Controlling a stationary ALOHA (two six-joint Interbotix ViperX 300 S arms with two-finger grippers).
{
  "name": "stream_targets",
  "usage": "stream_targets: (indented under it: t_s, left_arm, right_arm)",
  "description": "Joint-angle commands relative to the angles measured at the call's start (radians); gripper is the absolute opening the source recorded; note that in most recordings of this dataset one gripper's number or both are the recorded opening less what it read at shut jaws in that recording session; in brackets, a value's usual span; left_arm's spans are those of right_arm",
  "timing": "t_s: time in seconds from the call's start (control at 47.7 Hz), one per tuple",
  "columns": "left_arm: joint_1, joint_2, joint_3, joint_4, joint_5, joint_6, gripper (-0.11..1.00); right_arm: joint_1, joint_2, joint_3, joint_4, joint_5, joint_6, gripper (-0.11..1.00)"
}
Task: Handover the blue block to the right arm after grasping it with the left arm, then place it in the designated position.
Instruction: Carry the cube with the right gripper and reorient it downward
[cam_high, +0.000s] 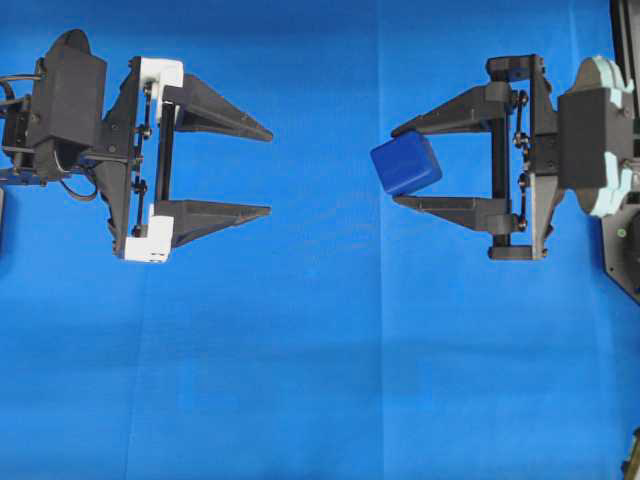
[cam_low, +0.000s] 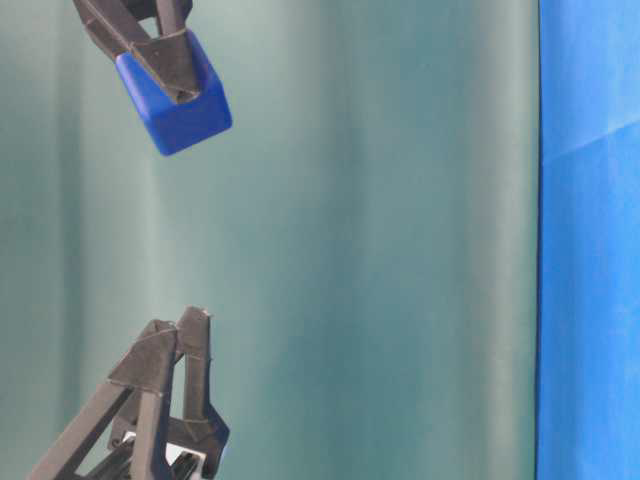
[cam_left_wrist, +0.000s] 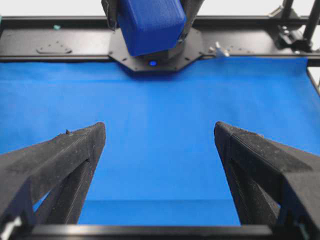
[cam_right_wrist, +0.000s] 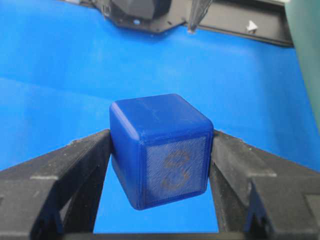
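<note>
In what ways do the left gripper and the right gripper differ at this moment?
The left gripper is open and empty; the right gripper is shut on the blue block. The left gripper carries white bracket pieces; the right gripper is mostly black, with pale grey-green pieces at its back. Both have long pointed black fingers and face each other.

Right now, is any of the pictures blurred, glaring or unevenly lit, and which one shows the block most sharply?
Overhead view: even light, sharp; cloth shows faint fold lines. Table-level view: soft vertical bands on the teal backdrop. Left wrist view: background washed out white at the top; blue block slightly soft. Right wrist view: sharpest on the block, its face texture visible between the right gripper fingers.
</note>
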Motion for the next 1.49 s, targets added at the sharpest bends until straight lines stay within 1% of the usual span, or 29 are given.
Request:
stream_targets:
  t_s: [0.0,1.217,1.364,1.469]
  left_arm:
    - [-0.003,-0.015,-0.011,0.0,-0.005,0.002,0.93]
    - [-0.003,-0.015,-0.011,-0.002,-0.005,0.002,0.93]
    - [-0.003,-0.015,-0.011,0.0,-0.005,0.002,0.93]
    - [-0.003,-0.017,-0.012,0.0,-0.005,0.0,0.93]
  right_arm:
    - [0.003,-0.011,-0.012,0.003,0.003,0.003,0.45]
    - [0.008,-0.011,-0.012,0.006,0.018,0.006,0.45]
    - [0.015,-0.011,-0.011,0.011,0.057,0.028,0.45]
    - [0.037,-0.009,-0.009,0.015,0.133,0.043,0.45]
